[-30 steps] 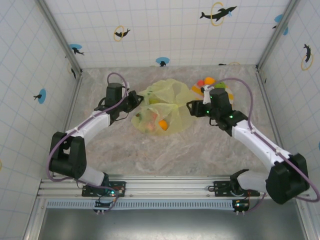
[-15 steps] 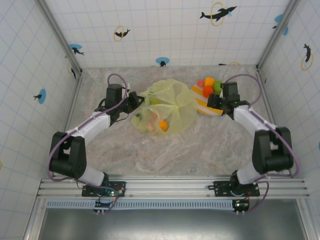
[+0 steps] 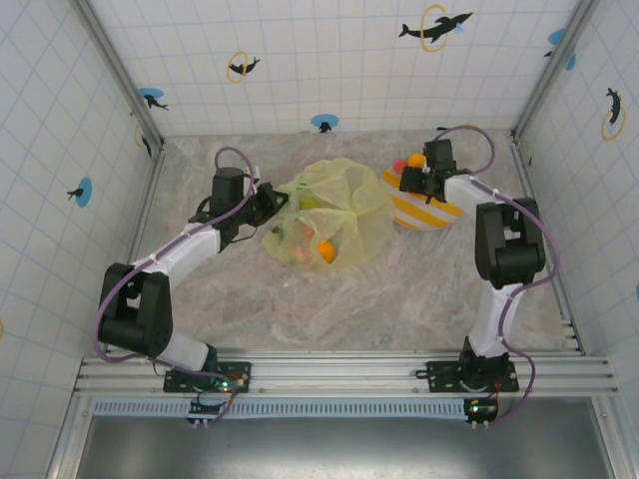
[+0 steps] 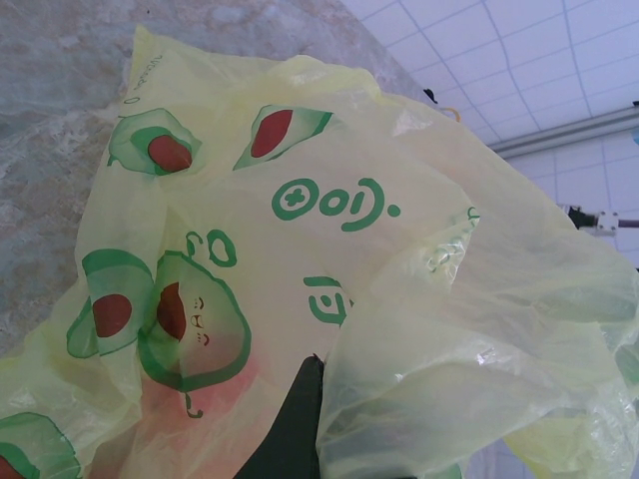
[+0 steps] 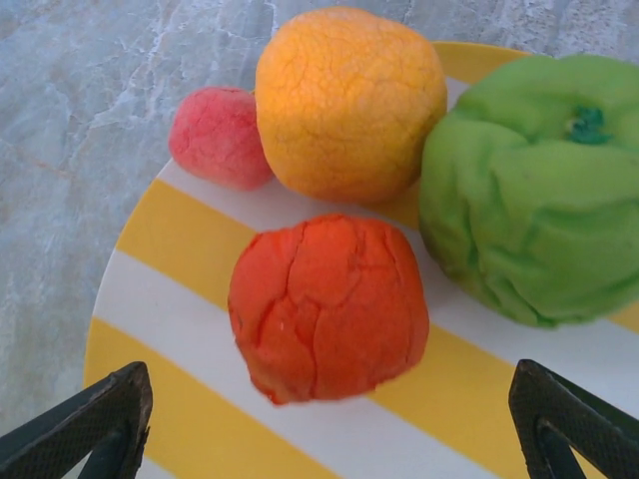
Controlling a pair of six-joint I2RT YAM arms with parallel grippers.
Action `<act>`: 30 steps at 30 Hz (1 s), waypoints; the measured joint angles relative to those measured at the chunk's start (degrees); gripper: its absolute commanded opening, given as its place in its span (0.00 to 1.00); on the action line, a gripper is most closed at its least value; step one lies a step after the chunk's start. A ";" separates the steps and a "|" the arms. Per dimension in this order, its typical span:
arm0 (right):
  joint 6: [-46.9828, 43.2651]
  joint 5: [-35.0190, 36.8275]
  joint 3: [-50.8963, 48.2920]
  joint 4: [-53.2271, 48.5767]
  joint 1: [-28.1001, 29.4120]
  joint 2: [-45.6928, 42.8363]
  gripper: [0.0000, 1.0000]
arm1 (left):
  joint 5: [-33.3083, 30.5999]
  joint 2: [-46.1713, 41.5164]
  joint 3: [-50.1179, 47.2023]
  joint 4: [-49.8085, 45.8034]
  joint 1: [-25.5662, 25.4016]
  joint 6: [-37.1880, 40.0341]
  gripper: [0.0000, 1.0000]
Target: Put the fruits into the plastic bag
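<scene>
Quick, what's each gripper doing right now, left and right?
Left gripper: closed, pinching the bag.
Right gripper: open, empty, jaws wide in front of the red fruit on the plate.

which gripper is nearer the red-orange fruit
Right. The right gripper hangs open over the red-orange fruit; the left gripper is off at the plastic bag, shut on it.

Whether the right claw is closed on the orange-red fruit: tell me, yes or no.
No: the right claw stands wide open, its fingertips clear of the orange-red fruit on the plate.
</scene>
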 measured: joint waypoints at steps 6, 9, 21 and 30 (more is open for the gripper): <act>-0.59 0.48 4.50 -0.94 0.07 4.37 0.88 | 0.00 0.00 -0.02 0.00 0.00 0.00 0.00; -0.85 0.92 5.75 -1.36 0.13 5.73 0.86 | 0.00 0.00 -0.02 0.00 0.00 0.00 0.00; -1.25 1.42 7.91 -3.02 0.42 8.87 0.64 | 0.00 0.00 -0.07 -0.02 0.00 0.00 0.00; -1.36 0.59 1.27 -2.12 0.55 2.86 0.55 | 0.09 0.00 -0.07 -0.02 0.00 -0.02 0.00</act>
